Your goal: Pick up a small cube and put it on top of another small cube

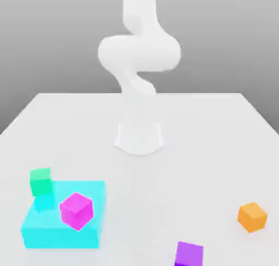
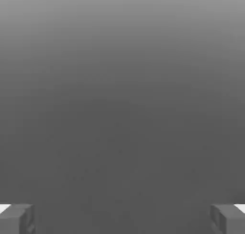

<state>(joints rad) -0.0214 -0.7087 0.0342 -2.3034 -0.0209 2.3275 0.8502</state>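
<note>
Exterior view shows nothing of the job done yet: the purple cube (image 1: 189, 254) sits alone on the bench (image 1: 180, 172), at the near edge, partly cut by the frame. Taking the cyan block (image 1: 62, 221) as landmark, the purple cube lies well off to its right in that view, with bare bench between. The green cube (image 1: 41, 181) stands at the block's far-left corner, seemingly resting on it, though I cannot tell for sure. A pink cube (image 1: 76, 210) sits on top of the block, near the green one. An orange cube (image 1: 252, 216) lies near the purple one, farther from the block.

The hand view has the gripper (image 2: 122, 218) with jaws spread wide, nothing between them.

All remains: reach, grasp, carry, stack. The purple cube has open room around it; the pink cube crowds the drop spot.
</note>
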